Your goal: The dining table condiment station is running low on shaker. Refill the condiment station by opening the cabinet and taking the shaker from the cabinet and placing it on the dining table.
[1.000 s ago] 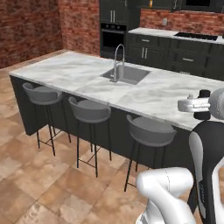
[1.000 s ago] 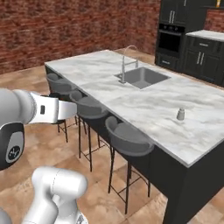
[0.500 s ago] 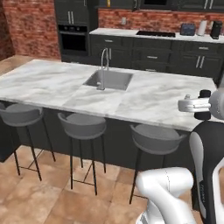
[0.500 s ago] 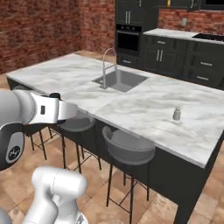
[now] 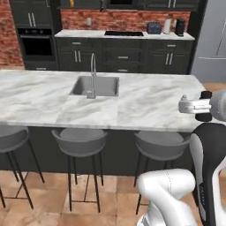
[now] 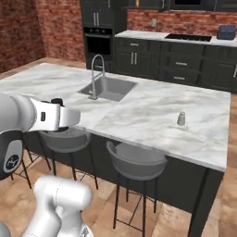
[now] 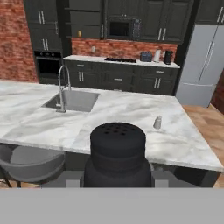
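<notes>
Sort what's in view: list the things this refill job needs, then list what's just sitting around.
Job:
- black shaker, held in the pincer
- dining table, marble top, where it goes

Just around:
- small grey shaker on the table
- sink and faucet
- stools
- oven
- fridge
- toaster on the back counter

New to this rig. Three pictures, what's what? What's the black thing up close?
It's a rendered kitchen with a white robot arm on a driving base. Two cameras ride on the base, behind the arm to its left and right; the third sits on the hand. The dining table has a marble top with an inset sink, a faucet and a small grey shaker. The black thing is the shaker, clamped in the gripper jaws, not yet set down.
</notes>
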Robot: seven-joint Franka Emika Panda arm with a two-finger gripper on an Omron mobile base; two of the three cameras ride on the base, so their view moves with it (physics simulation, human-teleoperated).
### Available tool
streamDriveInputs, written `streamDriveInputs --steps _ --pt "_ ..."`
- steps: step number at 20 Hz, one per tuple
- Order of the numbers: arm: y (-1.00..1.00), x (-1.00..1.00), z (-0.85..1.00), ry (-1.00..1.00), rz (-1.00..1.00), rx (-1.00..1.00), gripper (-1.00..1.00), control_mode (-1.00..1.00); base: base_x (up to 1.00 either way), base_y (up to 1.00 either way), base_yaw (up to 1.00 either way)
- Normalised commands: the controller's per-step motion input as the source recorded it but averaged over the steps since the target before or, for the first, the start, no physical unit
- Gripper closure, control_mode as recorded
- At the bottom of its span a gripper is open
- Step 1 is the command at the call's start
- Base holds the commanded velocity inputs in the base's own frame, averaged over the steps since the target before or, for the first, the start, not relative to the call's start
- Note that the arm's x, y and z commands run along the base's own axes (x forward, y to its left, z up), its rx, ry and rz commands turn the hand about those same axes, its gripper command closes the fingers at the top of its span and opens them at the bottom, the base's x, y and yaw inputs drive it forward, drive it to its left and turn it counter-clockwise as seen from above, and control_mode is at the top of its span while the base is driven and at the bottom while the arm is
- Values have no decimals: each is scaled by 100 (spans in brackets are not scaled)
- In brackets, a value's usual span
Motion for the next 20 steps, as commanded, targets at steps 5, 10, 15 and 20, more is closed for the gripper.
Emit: streamDriveInputs --steps 5,10,15,20 --pt "0 0 0 0 0 0 100 100 62 26 -37" --pt "0 0 0 0 0 0 100 100 48 23 -37" --pt "0 0 0 0 0 0 100 100 22 23 -30" --pt "0 0 0 0 0 0 100 100 34 23 -23"
